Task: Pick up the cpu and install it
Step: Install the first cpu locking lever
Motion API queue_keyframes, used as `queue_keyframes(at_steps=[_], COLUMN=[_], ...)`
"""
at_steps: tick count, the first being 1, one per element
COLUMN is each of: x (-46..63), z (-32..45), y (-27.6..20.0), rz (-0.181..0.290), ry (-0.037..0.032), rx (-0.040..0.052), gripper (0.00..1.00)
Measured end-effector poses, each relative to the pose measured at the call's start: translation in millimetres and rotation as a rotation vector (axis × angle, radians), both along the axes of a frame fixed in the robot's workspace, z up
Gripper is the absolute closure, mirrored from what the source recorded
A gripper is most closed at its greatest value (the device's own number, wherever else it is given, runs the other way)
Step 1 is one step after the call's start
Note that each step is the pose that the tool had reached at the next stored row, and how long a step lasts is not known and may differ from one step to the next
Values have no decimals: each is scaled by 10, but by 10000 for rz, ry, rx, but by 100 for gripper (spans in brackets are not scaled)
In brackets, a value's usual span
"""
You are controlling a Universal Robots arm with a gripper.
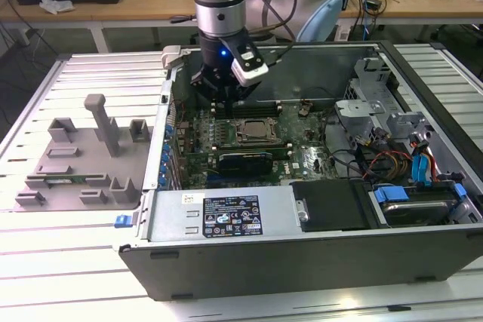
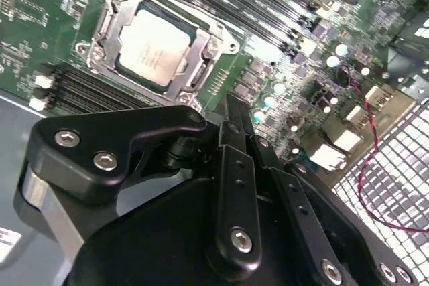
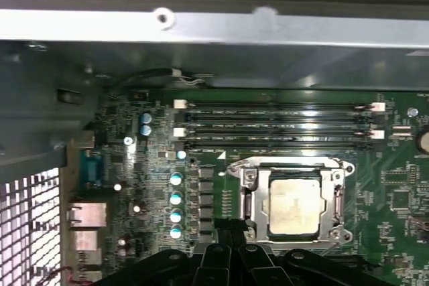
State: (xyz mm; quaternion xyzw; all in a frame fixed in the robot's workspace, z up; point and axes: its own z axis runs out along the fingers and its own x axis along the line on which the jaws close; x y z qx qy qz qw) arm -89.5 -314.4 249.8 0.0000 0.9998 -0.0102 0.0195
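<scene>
Open computer case (image 1: 317, 269) lying flat on a slatted white counter (image 1: 75, 262), side panel off, presumably so the green motherboard (image 1: 200, 137) faces up for work from above. Robot arm reaching straight down into the case, gripper (image 1: 223, 103) poised low over the board near the memory slots (image 3: 275, 125), jaws drawn together with nothing between them. Silvery cpu (image 3: 293, 207) lying flat and square inside the metal socket frame (image 3: 248, 195), hemmed in on all sides by it and apparently seated already, which would account for the empty grip. In the first wrist view, chip close ahead of the gripper yet clearly apart from it. Grey moulded fixture tray (image 1: 72, 160) well apart on the counter, toward the exterior view's left.
</scene>
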Motion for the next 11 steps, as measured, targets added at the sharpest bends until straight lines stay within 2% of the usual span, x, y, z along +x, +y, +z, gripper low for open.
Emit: queue_keyframes(at_steps=[4,6,8,10,11], x=[-74,-86,-93,-97,-101], z=[0,0,0,0,0], y=[0,0,0,0,0], rz=[-1,1,0,0,0], ry=[-1,0,1,0,-1], rx=[1,76,406,575,720], gripper=[89,89,89,89,89])
